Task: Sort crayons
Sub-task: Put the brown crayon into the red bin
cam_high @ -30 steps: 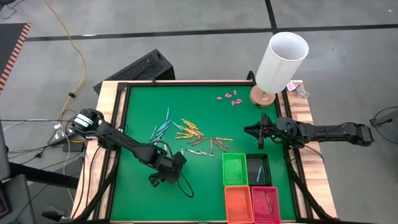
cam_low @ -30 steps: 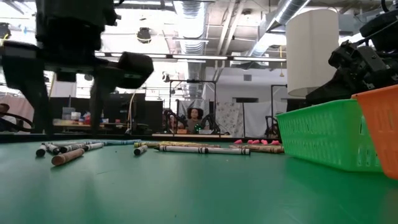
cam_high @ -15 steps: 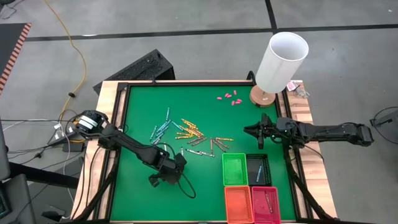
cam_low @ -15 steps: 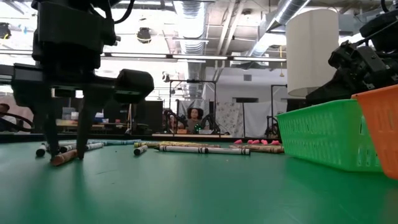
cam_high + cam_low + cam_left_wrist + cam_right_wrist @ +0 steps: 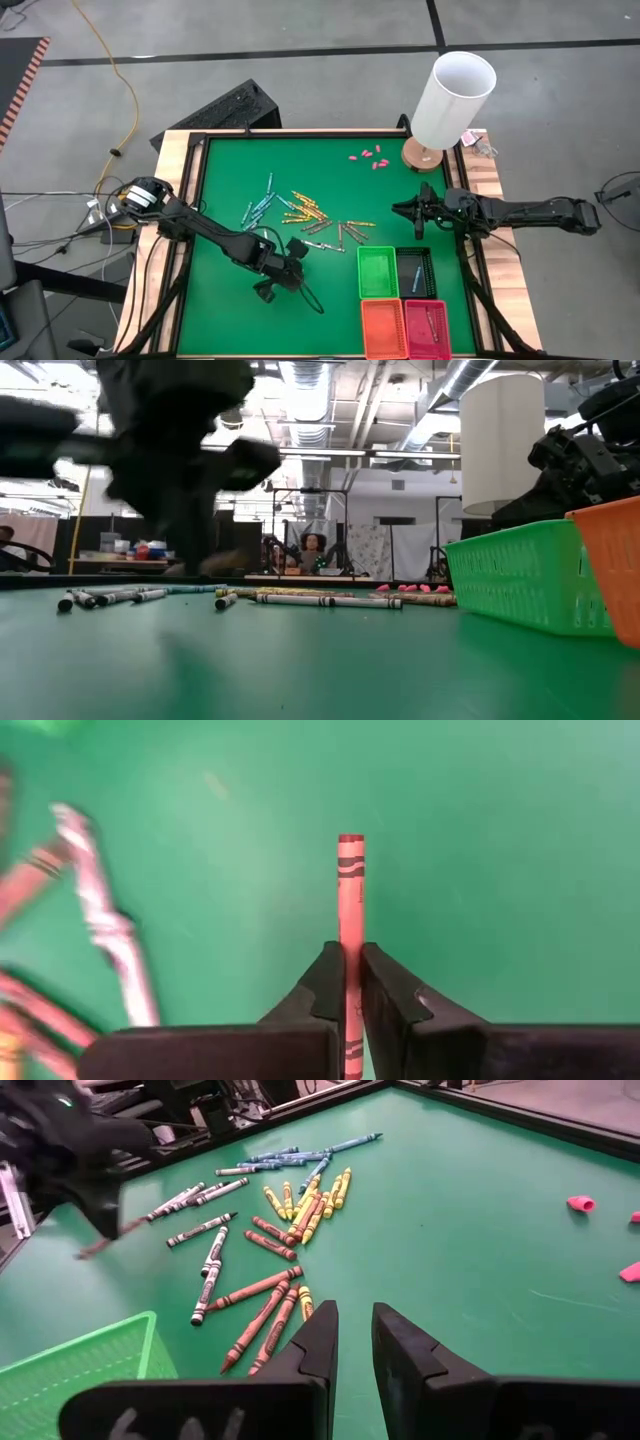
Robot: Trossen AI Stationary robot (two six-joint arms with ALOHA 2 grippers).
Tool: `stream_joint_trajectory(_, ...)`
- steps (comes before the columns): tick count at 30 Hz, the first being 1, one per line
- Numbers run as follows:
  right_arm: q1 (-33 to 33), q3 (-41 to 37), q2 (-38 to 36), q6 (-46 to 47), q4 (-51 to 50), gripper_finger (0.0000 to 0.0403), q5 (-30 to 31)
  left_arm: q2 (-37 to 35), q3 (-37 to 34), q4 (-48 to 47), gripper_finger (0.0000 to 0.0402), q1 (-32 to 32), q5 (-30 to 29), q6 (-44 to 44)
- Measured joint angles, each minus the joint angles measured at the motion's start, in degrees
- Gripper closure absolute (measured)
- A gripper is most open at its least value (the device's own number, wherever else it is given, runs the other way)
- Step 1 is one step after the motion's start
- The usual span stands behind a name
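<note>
— Any writing you can read on the crayons?

— No. The wrappers show dark bands and oval marks, but no legible words.

— Where are they?

— Scattered mid-table on the green table, loosely grouped: blue, yellow-orange, grey-white, brownish-red. One brownish-red crayon is pinched lengthwise in the left claw, which is closed on it, near the front of the table, left of the green basket.

— And the right claw?

— The right claw hangs over the table's right side, fingers parted with a narrow gap, holding nothing.

— The surroundings?

— A wood-framed table with green, black, orange and pink baskets at the front right; a white cylinder on a wooden base in the back right corner; small pink pieces nearby. Beyond, a workshop with ceiling ducts, and a person sitting far back.
</note>
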Motion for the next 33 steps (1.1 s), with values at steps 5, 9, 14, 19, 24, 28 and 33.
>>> stream_joint_trajectory(5,0.0,0.0,0.0,-0.1,0.0,0.0335,0.4,-0.2,6.1,6.2,0.0399,0.4,-4.6,2.1)
stream_joint_trajectory(9,0.0,0.0,0.0,-0.1,0.0,0.0335,1.1,-0.1,9.1,18.7,0.0399,2.2,-5.3,4.8)
stream_joint_trajectory(14,-0.1,-0.1,0.0,-0.1,0.6,0.0335,1.3,3.0,11.8,35.0,0.0399,5.3,-2.1,3.0)
stream_joint_trajectory(19,-0.1,-0.1,0.0,0.4,1.1,0.0335,2.4,11.2,19.4,42.4,0.0399,5.6,-2.7,0.2)
stream_joint_trajectory(24,-0.2,-0.1,0.0,0.9,1.3,0.0335,3.0,22.2,32.5,46.2,0.0400,4.4,-2.5,-1.3)
stream_joint_trajectory(28,-0.2,-0.1,0.0,0.4,0.5,0.0335,3.0,30.3,43.0,45.0,0.0400,4.0,0.3,-0.8)
stream_joint_trajectory(33,-0.1,-0.1,0.0,-2.0,0.3,0.0335,2.9,38.3,52.3,46.8,0.0400,5.2,6.3,-6.5)
